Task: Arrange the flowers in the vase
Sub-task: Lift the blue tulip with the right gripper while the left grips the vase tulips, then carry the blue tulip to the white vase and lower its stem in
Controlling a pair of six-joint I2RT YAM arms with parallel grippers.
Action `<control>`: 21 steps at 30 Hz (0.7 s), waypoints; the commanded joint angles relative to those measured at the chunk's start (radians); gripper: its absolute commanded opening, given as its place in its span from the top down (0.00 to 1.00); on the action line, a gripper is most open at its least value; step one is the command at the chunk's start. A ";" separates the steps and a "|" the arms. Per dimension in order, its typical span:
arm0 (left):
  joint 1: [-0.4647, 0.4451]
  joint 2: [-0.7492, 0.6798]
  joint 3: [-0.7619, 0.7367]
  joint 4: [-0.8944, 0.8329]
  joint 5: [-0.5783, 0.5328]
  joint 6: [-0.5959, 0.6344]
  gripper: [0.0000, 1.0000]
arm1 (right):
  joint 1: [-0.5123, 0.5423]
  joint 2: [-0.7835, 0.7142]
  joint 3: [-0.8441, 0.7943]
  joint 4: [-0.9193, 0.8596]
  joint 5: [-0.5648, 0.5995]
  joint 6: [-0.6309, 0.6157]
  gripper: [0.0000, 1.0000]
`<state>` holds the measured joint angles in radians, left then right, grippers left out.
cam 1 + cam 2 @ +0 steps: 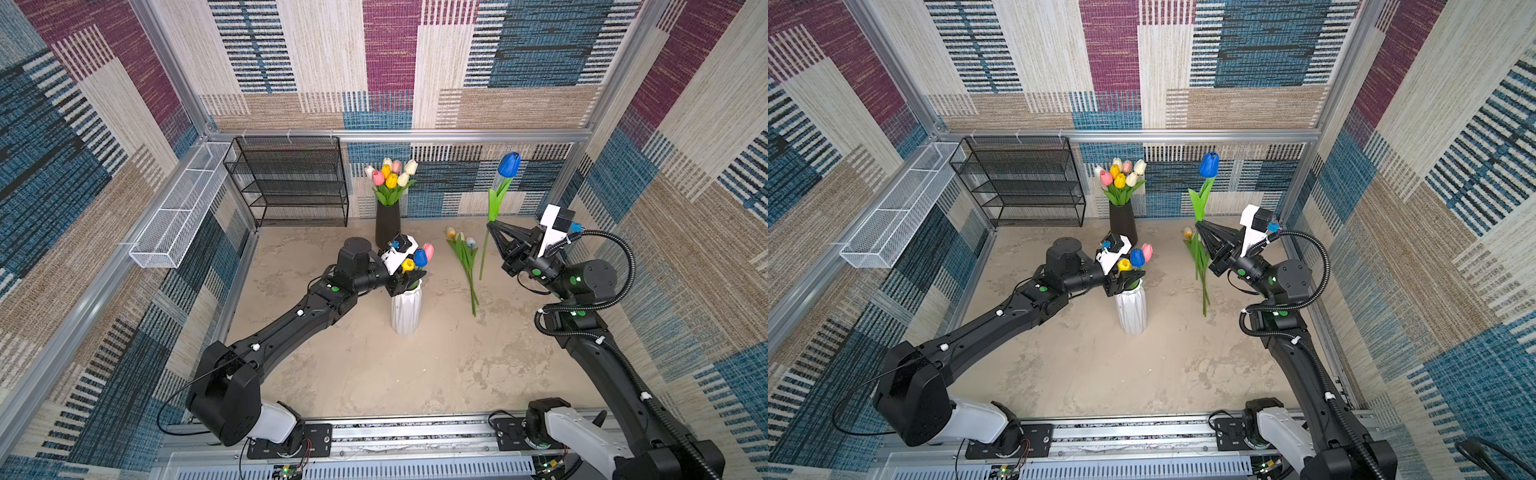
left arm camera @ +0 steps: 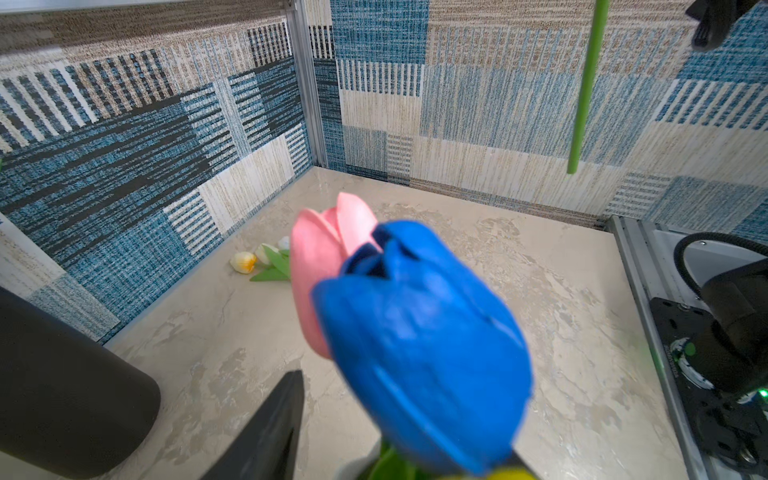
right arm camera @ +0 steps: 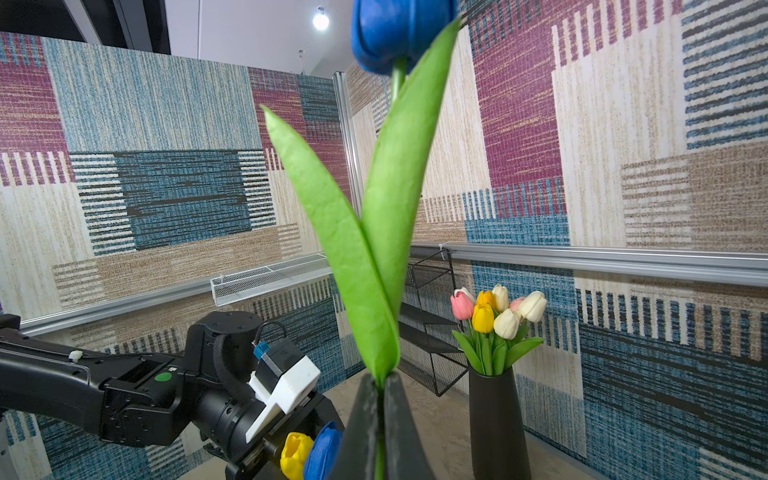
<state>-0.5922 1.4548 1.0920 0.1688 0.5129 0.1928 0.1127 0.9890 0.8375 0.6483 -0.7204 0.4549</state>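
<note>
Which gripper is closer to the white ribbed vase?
Left. The left gripper sits at the mouth of the white ribbed vase, among its tulips; the right gripper is off to the side, raised, jaws shut on a blue tulip.

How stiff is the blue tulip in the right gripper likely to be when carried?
Likely fairly stiff: the blue tulip stands upright above the right gripper, its stem hanging straight below the grip. Probably light: a fingertip pinch alone holds it. Its thin leaves may flex.
</note>
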 commanded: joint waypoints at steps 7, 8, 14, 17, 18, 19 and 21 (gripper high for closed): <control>0.000 0.004 0.012 0.049 0.017 -0.015 0.55 | 0.001 0.004 -0.001 -0.001 0.014 -0.004 1.00; 0.000 0.003 0.012 0.049 0.018 -0.015 0.57 | 0.001 0.002 -0.002 0.000 0.014 -0.004 1.00; 0.000 -0.011 0.014 0.045 0.011 -0.012 0.63 | 0.001 0.001 0.001 -0.004 0.018 -0.007 1.00; 0.000 -0.017 0.012 0.042 0.007 -0.011 0.65 | 0.001 0.000 0.001 -0.007 0.018 -0.011 1.00; 0.000 -0.019 0.012 0.041 0.006 -0.012 0.65 | 0.001 0.000 0.002 -0.010 0.018 -0.012 1.00; 0.000 -0.022 0.014 0.038 0.006 -0.012 0.65 | 0.001 0.000 0.002 -0.009 0.018 -0.009 1.00; 0.000 -0.028 0.017 0.038 0.006 -0.014 0.66 | 0.001 0.000 0.003 -0.004 0.014 -0.006 1.00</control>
<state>-0.5922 1.4380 1.0958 0.1814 0.5259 0.1921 0.1127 0.9924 0.8375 0.6357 -0.7067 0.4465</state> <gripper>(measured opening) 0.342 0.065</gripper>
